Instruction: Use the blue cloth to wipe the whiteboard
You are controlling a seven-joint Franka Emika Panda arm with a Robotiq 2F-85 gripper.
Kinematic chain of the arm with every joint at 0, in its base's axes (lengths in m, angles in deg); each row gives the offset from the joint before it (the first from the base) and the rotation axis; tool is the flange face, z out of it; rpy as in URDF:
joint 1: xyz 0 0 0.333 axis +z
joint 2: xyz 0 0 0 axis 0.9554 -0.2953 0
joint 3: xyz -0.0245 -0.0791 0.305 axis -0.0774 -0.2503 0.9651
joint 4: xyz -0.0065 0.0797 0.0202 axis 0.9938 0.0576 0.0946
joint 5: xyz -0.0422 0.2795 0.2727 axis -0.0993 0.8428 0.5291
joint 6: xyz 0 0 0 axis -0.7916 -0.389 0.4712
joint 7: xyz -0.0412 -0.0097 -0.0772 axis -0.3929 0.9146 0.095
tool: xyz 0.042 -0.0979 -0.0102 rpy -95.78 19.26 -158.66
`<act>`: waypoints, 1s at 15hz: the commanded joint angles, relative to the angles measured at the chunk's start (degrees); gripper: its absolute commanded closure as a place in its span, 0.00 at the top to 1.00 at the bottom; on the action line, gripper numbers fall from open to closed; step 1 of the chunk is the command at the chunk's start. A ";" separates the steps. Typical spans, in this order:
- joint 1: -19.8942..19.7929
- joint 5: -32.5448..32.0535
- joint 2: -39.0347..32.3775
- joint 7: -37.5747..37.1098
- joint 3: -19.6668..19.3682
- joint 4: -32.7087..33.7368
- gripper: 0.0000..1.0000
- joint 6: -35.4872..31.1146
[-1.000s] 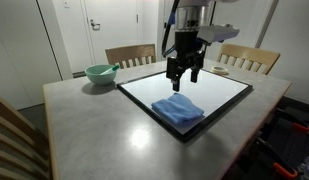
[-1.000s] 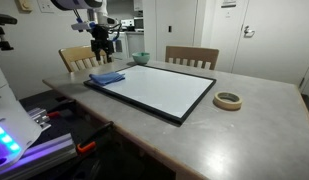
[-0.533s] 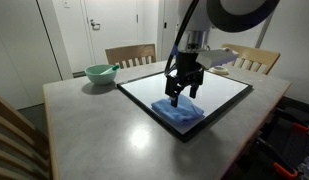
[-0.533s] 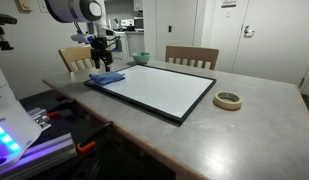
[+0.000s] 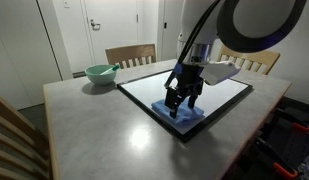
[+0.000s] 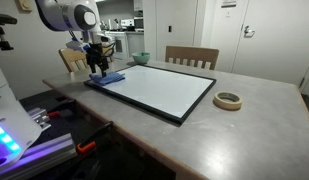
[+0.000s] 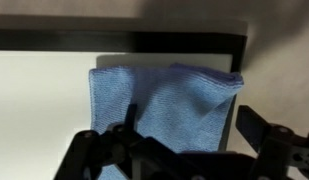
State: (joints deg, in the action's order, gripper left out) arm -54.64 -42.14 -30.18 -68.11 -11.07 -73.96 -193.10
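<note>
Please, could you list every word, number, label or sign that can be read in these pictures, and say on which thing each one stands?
No text can be read in any view.
The white sign in the background: too small and blurred to read.
The whiteboard: no writing visible.
The blue cloth: no label visible.

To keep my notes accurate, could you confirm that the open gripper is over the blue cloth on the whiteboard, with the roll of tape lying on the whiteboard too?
Not quite: the roll of tape lies on the table beside the whiteboard, as an exterior view shows. The open gripper is indeed over the blue cloth.
</note>
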 commanded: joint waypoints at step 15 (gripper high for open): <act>-7.25 13.24 2.09 15.31 8.11 -3.66 1.00 -8.43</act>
State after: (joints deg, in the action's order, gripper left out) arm -59.13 -30.93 -30.33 -56.17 -4.33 -75.52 -202.58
